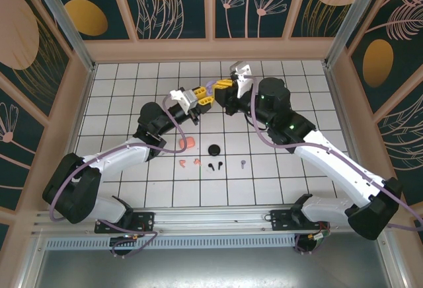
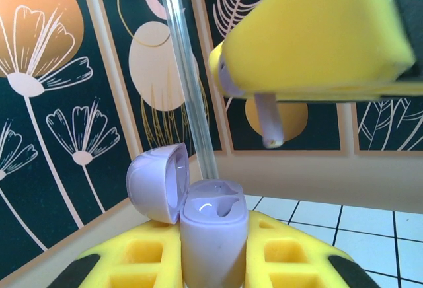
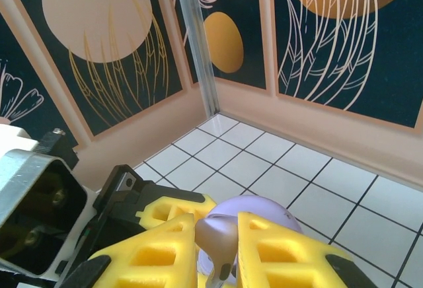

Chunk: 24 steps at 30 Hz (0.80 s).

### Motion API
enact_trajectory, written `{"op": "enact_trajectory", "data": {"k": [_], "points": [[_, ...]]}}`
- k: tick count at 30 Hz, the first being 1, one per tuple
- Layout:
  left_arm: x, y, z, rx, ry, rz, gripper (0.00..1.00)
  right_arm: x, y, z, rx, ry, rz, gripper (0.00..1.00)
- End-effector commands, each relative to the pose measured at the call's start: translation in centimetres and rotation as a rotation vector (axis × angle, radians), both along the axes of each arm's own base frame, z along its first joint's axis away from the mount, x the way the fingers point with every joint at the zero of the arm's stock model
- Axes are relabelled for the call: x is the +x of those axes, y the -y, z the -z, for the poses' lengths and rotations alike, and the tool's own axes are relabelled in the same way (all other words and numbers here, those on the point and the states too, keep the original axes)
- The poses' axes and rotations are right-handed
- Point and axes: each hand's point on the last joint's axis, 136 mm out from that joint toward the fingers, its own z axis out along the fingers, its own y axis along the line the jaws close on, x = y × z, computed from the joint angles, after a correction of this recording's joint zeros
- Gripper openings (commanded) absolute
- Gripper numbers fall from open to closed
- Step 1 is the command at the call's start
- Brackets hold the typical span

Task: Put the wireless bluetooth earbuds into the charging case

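Tiled floor (image 1: 132,83) bears stemmed salmon, black, lavender earbuds (image 1: 212,166).

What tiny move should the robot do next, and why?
Probably ease the lavender earbud, pinched in the right fingers, down toward the slots. Its stem points downward just above the open lavender case held by the left fingers, with a gap between them.

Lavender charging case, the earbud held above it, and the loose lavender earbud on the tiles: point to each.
lavender charging case (image 2: 213,242), left wrist view, front of its body.
held lavender earbud (image 2: 266,119), left wrist view, its stem.
loose lavender earbud (image 1: 243,163), top external view, its middle.
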Motion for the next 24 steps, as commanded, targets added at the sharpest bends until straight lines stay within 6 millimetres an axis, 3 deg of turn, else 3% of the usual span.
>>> {"op": "enact_trajectory", "data": {"k": [1, 24], "points": [[-0.6, 0.3, -2.3, -0.045, 0.054, 0.032, 0.0, 0.3, -0.5, -0.5, 0.03, 0.008, -0.016, 0.18], [-1.3, 0.4, -3.2, -0.037, 0.075, 0.041, 0.0, 1.9, 0.7, 1.5, -0.018, -0.033, 0.063, 0.14]]}}
